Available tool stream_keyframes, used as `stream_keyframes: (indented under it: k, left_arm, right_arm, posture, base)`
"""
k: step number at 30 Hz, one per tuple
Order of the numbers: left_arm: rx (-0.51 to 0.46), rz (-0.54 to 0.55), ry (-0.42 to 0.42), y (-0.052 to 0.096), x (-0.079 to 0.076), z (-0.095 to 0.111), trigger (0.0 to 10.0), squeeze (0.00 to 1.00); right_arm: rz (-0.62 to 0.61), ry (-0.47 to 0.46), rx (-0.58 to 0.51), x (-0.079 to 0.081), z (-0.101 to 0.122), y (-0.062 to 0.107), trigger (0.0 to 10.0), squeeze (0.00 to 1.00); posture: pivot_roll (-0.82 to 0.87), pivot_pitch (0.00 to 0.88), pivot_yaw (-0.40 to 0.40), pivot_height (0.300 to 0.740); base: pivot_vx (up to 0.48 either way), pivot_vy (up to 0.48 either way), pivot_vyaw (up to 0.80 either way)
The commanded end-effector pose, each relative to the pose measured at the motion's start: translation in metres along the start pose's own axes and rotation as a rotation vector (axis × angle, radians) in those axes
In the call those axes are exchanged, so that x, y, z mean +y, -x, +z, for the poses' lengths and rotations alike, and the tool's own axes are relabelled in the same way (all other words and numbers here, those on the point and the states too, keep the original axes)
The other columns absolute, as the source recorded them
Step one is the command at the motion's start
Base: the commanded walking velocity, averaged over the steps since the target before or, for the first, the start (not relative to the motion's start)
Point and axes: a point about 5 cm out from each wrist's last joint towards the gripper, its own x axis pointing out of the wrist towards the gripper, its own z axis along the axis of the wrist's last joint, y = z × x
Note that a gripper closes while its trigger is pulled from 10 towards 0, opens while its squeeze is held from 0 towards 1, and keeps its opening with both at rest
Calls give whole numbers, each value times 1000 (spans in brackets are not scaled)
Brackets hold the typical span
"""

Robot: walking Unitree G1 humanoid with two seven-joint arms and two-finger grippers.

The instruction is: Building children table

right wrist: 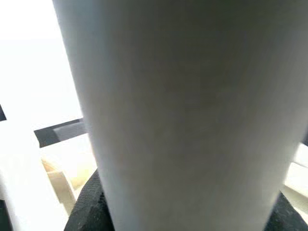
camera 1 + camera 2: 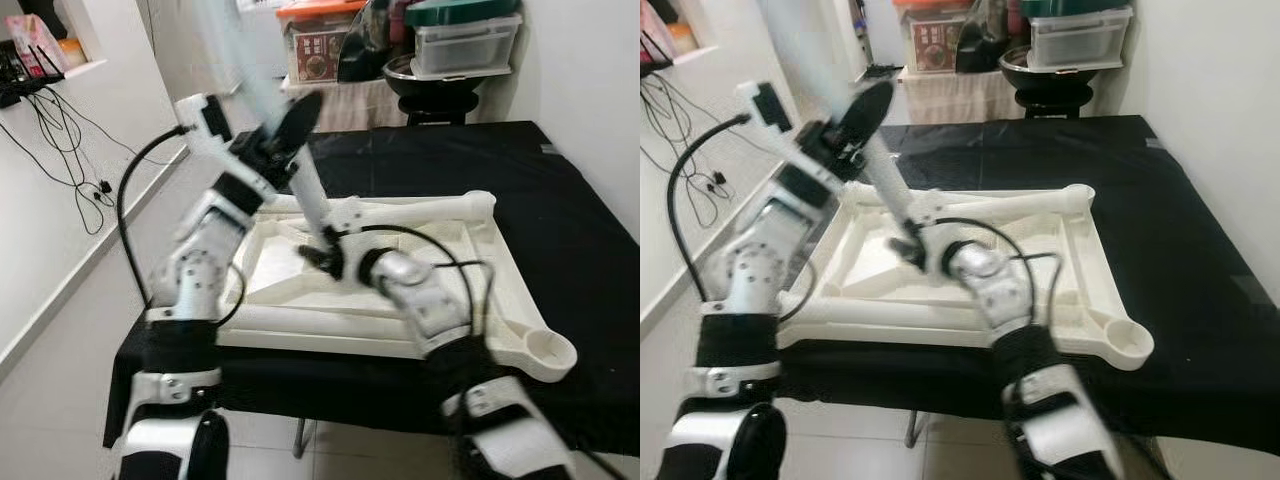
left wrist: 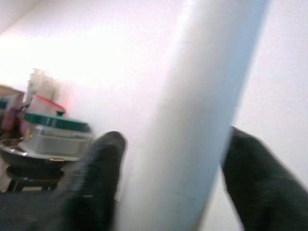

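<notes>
Left fingers: the left gripper (image 2: 285, 135) has its two long black fingers (image 3: 94, 178) pinching a long white plastic tube-shaped table leg (image 2: 305, 180), one finger on each side of it, as the left wrist view shows.
Right fingers: the right gripper (image 2: 325, 255) grips the same leg lower down; in the right wrist view the leg sits against the black fingers (image 1: 89, 202), pinched between them.
Leg position: it stands tilted, its upper end leaning toward 11 o'clock and blurred, its lower end down at the middle of the upturned table.
Task's thing: an upturned white plastic children's table frame (image 2: 500, 290) lies flat on the tabletop, ribs facing up, with a round socket (image 2: 550, 350) at its 5 o'clock corner and a rail along its 12 o'clock edge.
Tabletop: covered by a black cloth (image 2: 570, 200), the frame lying near its 6 o'clock edge.
Arms: the silver left arm (image 2: 195, 270) rises from 7 o'clock, the silver right arm (image 2: 440, 320) from 5 o'clock.
Background: at 12 o'clock, clear plastic storage boxes with a green lid (image 2: 465, 35) and an orange-lidded box (image 2: 315, 40) stand beyond the tabletop.
Wall side: black cables (image 2: 60, 130) hang on the white wall at 10 o'clock.
</notes>
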Motion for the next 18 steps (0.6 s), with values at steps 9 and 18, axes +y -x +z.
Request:
stream_keyframes:
  k: [9, 18]
  left_arm:
    - [-41, 26, -97, 12, 14, 35, 10000, 1000]
    - [-80, 164, -278, 39, 34, 77, 10000, 1000]
  right_arm:
    - [-196, -171, -62, -35, 5, 10, 0, 0]
    - [-414, -404, -215, -78, 4, 37, 10000, 0]
  posture:
    - [-56, 0, 118, 740]
    - [-46, 0, 107, 740]
  base:
    - [0, 0, 0]
    - [0, 0, 0]
